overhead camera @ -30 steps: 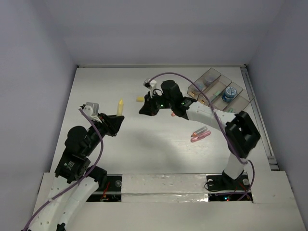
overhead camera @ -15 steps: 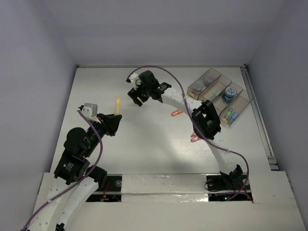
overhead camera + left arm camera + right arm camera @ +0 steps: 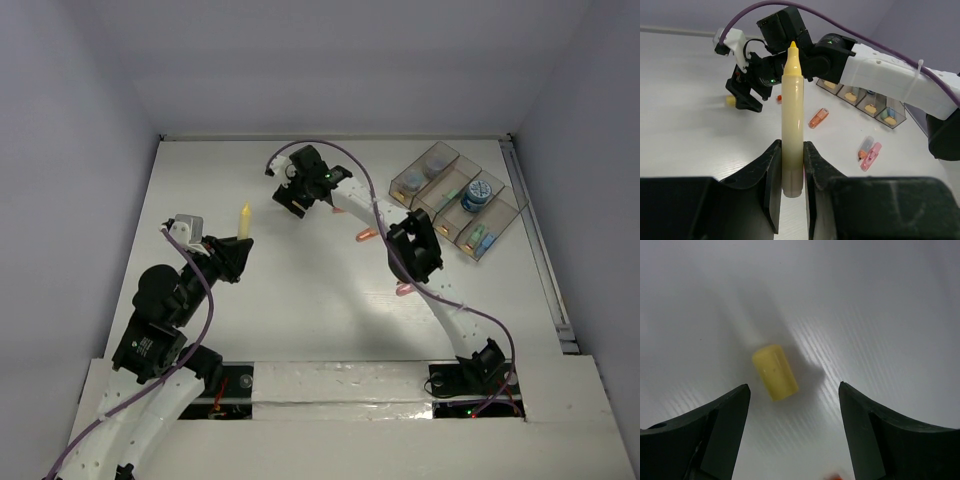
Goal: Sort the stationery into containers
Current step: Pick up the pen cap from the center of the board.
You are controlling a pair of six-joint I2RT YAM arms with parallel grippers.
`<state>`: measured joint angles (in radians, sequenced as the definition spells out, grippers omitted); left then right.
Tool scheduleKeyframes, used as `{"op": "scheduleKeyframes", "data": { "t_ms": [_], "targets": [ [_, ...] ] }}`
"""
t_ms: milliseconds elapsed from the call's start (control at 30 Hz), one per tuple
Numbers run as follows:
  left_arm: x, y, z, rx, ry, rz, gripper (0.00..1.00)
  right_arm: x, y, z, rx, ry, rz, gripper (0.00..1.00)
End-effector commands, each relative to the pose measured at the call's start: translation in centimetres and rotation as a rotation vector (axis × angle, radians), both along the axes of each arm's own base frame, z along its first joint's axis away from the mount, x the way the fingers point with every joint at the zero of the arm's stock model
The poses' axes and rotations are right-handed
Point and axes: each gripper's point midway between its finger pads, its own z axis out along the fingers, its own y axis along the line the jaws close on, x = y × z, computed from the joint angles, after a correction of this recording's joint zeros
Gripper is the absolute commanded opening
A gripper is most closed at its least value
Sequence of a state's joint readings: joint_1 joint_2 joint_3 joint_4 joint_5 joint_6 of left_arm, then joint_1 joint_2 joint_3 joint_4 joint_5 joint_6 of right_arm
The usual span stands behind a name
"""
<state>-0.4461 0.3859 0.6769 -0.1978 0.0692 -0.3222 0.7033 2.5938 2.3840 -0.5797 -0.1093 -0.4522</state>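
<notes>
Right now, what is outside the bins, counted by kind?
Long yellow marker, in the left tool: 1
Short highlighters: 3, orange one, pale-capped one, pink one
Loose yellow cap: 1
Tiny orange bit: 1
Total: 6

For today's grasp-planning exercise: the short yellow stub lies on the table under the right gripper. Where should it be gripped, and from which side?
Best to grip the yellow stub across its narrow middle, coming straight down from above: it lies flat on the table, leaving its long sides free.
</notes>
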Motion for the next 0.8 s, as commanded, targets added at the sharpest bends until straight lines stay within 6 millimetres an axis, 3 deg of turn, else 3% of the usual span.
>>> {"op": "scheduleKeyframes", "data": {
  "t_ms": [0,267,600,767],
  "targets": [
    [0.1,-0.2,2.4,-0.024,-0.076,-0.008,0.0,1.0,0.4,1.6,0.027,-0.032,0.033,0.76],
    [0.0,-0.2,2.5,-0.023,-0.08,-0.011,0.0,1.1,0.9,-0.6,0.026,-0.015,0.047,0.73],
    [0.0,-0.2,2.4,-0.022,-0.081,-0.011,0.0,0.4,2.7,-1.0,0.114,0.033,0.086,0.68],
    [0.0,-0.1,2.5,-0.023,-0.08,-0.008,0.0,0.4,3.0,-1.3,0.122,0.039,0.089,0.59]
  ]
}}
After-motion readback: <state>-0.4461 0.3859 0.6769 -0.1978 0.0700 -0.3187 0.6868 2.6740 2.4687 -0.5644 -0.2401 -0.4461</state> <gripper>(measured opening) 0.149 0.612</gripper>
